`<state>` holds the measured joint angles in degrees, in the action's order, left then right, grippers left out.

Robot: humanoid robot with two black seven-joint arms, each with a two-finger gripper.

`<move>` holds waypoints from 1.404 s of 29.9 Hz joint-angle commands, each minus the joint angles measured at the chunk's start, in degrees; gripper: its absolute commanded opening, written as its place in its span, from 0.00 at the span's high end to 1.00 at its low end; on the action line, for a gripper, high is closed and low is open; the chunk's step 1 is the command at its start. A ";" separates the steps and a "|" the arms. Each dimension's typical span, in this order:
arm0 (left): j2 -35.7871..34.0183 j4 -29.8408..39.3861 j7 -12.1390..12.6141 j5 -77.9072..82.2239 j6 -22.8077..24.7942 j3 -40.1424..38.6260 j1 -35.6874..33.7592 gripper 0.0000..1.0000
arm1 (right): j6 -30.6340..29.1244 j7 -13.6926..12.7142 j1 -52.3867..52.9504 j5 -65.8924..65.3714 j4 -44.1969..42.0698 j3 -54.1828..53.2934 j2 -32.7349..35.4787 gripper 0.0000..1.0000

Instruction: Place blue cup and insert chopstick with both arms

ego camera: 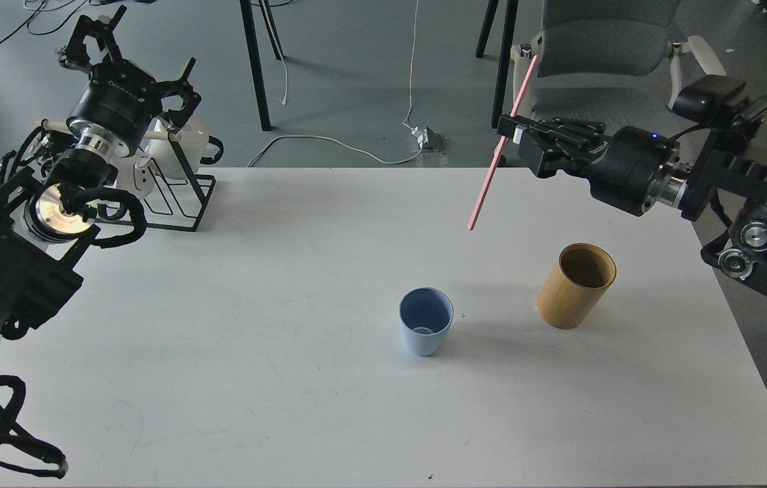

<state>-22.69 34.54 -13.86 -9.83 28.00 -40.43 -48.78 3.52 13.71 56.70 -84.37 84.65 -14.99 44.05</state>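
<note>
The pale-blue cup [425,329] stands upright near the middle of the white table [288,407], empty. My right gripper [513,135] is shut on the pink chopstick [488,181] and holds it tilted in the air, above and to the right of the cup, its lower tip well above the table. My left gripper [122,51] is open and empty, raised above the mug rack at the far left.
A tan bamboo cylinder [574,285] stands upright to the right of the cup, empty. A black wire mug rack [177,193] with white mugs sits at the table's back left corner. A grey chair [600,88] stands behind the table.
</note>
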 commanded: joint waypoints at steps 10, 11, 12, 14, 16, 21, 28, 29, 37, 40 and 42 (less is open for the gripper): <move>0.19 -0.08 -0.29 -0.01 0.00 -0.09 0.00 0.00 | 0.00 0.01 -0.80 -0.10 -3.35 7.43 -7.40 0.99; 0.19 -0.08 -0.29 -0.01 0.00 -0.09 0.00 0.00 | 0.00 0.01 -1.06 -0.18 -3.44 7.61 -7.40 0.99; 0.19 -0.08 -0.29 -0.01 0.00 -0.09 0.00 0.00 | 0.08 0.01 -1.41 -0.18 -3.62 7.61 -7.58 0.99; 0.19 -0.08 -0.29 -0.01 0.00 -0.09 0.08 0.00 | 0.17 0.01 -1.68 -0.18 -4.40 7.52 -8.28 0.99; 0.19 -0.08 -0.29 -0.01 0.00 -0.09 0.00 0.00 | 0.35 0.01 -1.68 -0.18 -5.02 7.52 -8.98 0.99; 0.19 -0.08 -0.29 -0.01 0.00 -0.09 0.00 0.00 | 0.35 0.01 -1.68 -0.18 -5.38 7.52 -10.56 0.99; 0.19 -0.08 -0.29 -0.01 0.00 -0.09 0.08 0.00 | 0.35 0.01 -2.91 -0.18 -6.25 7.61 -10.57 0.92; 0.19 -0.08 -0.29 -0.01 0.00 -0.09 0.08 0.00 | 0.35 0.01 -2.91 -0.18 -6.25 7.70 -10.48 0.91; 0.37 -0.44 -0.29 -0.01 0.00 -0.09 0.00 0.00 | 0.35 0.09 -4.84 -0.18 -6.08 7.61 -9.86 0.75; 0.37 -0.44 -0.29 -0.01 0.00 -0.09 0.00 0.00 | 0.35 0.09 -5.20 -0.10 -5.99 7.52 -9.69 0.65; 0.46 -0.87 -0.29 -0.01 0.00 -0.09 0.00 0.00 | 0.35 0.09 -5.20 0.25 -5.90 7.00 -9.69 0.52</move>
<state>-22.33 34.09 -14.15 -9.85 28.00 -40.52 -48.77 3.85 13.78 51.60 -84.50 78.64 -7.37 34.31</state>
